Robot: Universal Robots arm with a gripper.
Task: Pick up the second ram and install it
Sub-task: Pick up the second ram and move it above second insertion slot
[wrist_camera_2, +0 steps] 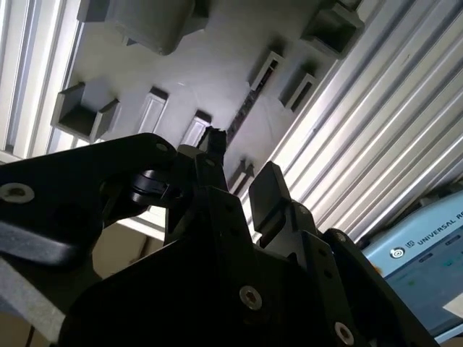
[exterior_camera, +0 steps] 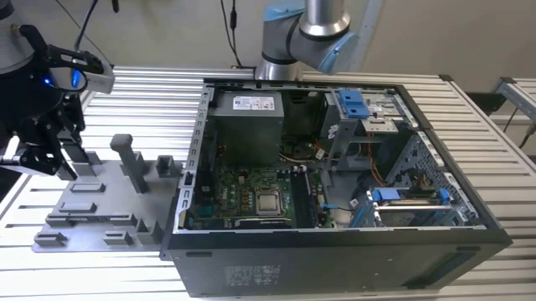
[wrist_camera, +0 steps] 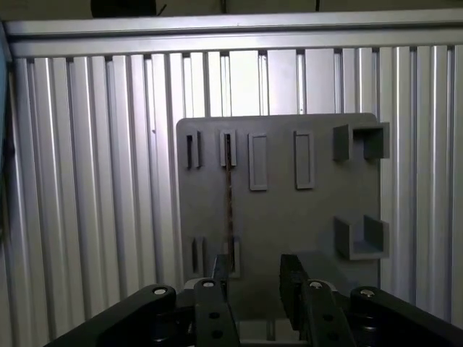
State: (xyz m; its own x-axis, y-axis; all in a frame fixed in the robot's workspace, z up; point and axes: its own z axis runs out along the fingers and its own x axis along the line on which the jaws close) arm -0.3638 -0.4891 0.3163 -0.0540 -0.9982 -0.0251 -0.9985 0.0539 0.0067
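The second ram (wrist_camera: 230, 195) is a thin dark stick standing on edge in a slot pair of the grey plastic tray (wrist_camera: 289, 217). In the second wrist view the ram (wrist_camera_2: 242, 116) shows as a narrow dark line on the tray (wrist_camera_2: 210, 65). My gripper (wrist_camera: 255, 275) hovers over the tray's near end, open, with nothing between its fingers. One finger (wrist_camera: 221, 269) sits just beside the ram's near end. In the exterior view my gripper (exterior_camera: 59, 164) hangs over the tray (exterior_camera: 109, 207) at the exterior view's left and leaves the ram in view.
An open computer case (exterior_camera: 335, 257) lies to the exterior view's right of the tray, its motherboard (exterior_camera: 251, 194) facing up. Grey blocks and posts (exterior_camera: 125, 153) rise from the tray. A second arm's base (exterior_camera: 302, 31) stands behind the case. The table is ribbed aluminium (wrist_camera: 94, 181).
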